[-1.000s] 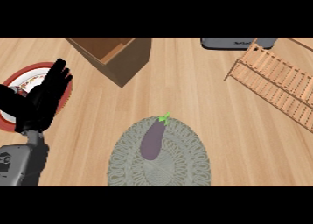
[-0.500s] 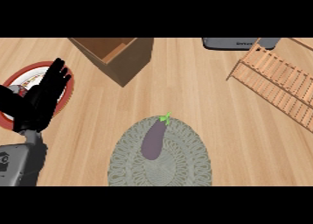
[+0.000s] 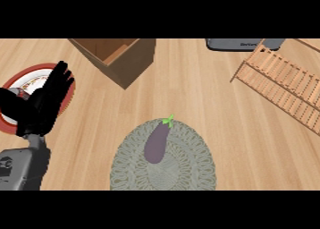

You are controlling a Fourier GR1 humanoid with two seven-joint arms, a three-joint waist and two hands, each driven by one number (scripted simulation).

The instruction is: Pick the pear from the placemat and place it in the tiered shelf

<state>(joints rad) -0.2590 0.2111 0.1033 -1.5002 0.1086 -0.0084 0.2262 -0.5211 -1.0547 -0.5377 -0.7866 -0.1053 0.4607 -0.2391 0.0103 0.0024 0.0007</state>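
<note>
Head view, looking steeply down on a pale wooden worktop (image 3: 189, 89).

Item: placemat (image 3: 164, 156), round, grey-green, woven pattern, lying at the lower middle; its near edge is cut off by the bottom of the view.

Item: on the placemat, a purple eggplant (image 3: 156, 142) with a green stem, not a pear. It lies lengthwise on the upper left part of the mat, with its stem end pointing up and to the right at the mat's far rim. Nothing touches it.

Item: tiered shelf (image 3: 288, 85), light wood slats, at the right side, running diagonally from the upper middle right down toward the right edge. It stands well apart from the placemat.

Item: open brown box (image 3: 120, 56), cardboard colour, at the top centre-left, seen from above with its interior showing.

Item: plate (image 3: 17, 85), round, white with a red rim, at the left edge, partly covered by the hand.

Item: dark grey appliance (image 3: 242, 44) at the top right, only partly in view, just beside the far end of the tiered shelf.

Item: left robot hand (image 3: 40, 105), black, on a grey forearm rising from the lower left corner. Fingers straight and spread wide, pointing up, thumb out to the left; it holds nothing and shows over the plate, well apart from the eggplant.

The right robot hand does not show.
</note>
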